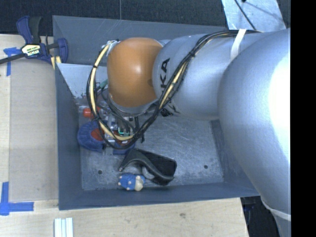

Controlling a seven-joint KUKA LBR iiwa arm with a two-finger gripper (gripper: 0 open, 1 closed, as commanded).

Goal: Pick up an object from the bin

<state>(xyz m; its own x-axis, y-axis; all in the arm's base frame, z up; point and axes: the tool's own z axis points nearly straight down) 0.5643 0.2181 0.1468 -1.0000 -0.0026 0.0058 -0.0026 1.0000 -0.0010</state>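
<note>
1. Left wall zone. Against the left wall of the bin [68, 152] lie 2 items: a small red piece [87, 113] and, just below it, a blue rounded item [88, 135], which looks soft.

2. Gripper zone. The gripper [117, 135] sits low over the left half of the floor, at the right edge of the blue rounded item. The orange cover [131, 70] and looped cables [94, 83] of the wrist screen it from above. Whether the claw is released, clenched or grasping anything cannot be told.

3. Front zone. A small blue-and-cream toy [130, 182] lies near the front wall, touching or just beside a black curved item [153, 166] to its right. The arm [212, 78] spans the right half of the bin.

4. Procedure (judgement). The blue rounded item is the nearest candidate for the pick.
- Centre the claw on its bulk, not its rim, so it does not slip sideways.
- Keep clear of the left wall and the red piece.
- Lift straight up.
- Confirm that only 1 item rises before clearing the rim.
</note>
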